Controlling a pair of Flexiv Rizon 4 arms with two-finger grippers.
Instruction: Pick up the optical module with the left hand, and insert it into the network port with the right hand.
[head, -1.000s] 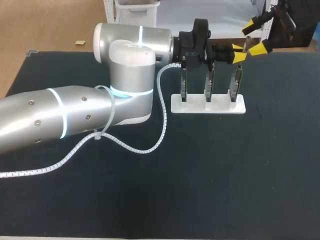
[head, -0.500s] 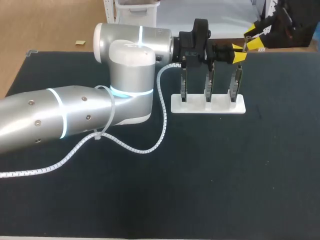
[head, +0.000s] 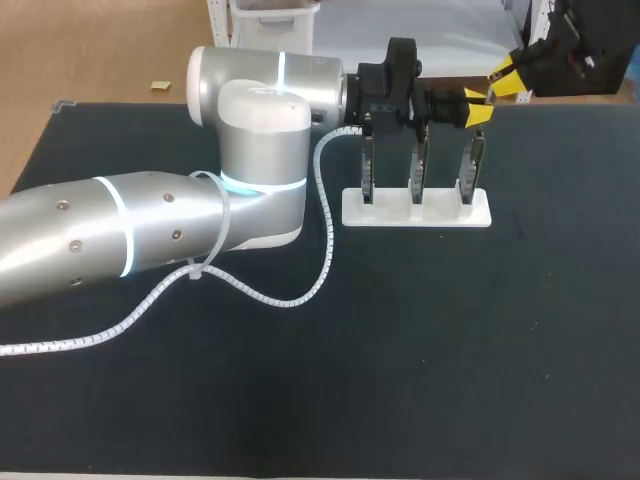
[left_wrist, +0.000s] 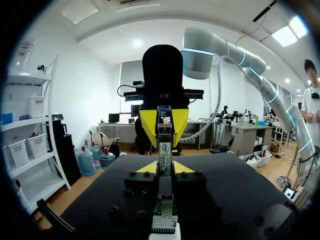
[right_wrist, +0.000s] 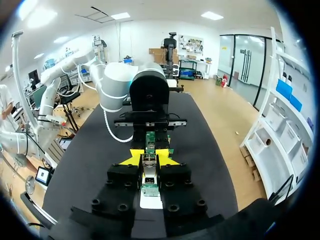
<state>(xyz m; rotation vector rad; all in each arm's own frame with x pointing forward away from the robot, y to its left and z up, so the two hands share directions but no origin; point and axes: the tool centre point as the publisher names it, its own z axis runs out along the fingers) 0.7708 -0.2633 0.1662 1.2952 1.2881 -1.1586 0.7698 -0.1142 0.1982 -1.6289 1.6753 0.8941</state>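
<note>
- Above the right-hand end of the stand (head: 417, 212), the left gripper (head: 478, 110) and the right gripper (head: 505, 78) meet tip to tip, clear of the table (head: 450, 350).
- Left arm (head: 150, 235) comes in from the left side and is held well above the dark table. Its wrist passes above the stand.
- Module (left_wrist: 164, 145): a slim metal bar held in the air between the two grippers and not resting on anything.
- Left gripper: clamped on the module. In the left wrist view both yellow tips press the near end from opposite sides.
- Right gripper: also closed on the module. From the left wrist view its yellow fingers (left_wrist: 148, 122) sit against both sides of the far end. In the right wrist view the bar runs straight between its own tips.
- Stand: a white base on the table carrying three upright boards (head: 417, 165) in a row. The right-hand one is directly below the grippers.
- Port (left_wrist: 163, 221): a metal cage on a green board, seen under the left gripper in its wrist view, with the white base just below it. The module is apart from the port.
- Cable (head: 300, 295): a white spiral-wrapped line hangs from the left arm and loops over the table beside the stand's left end.
</note>
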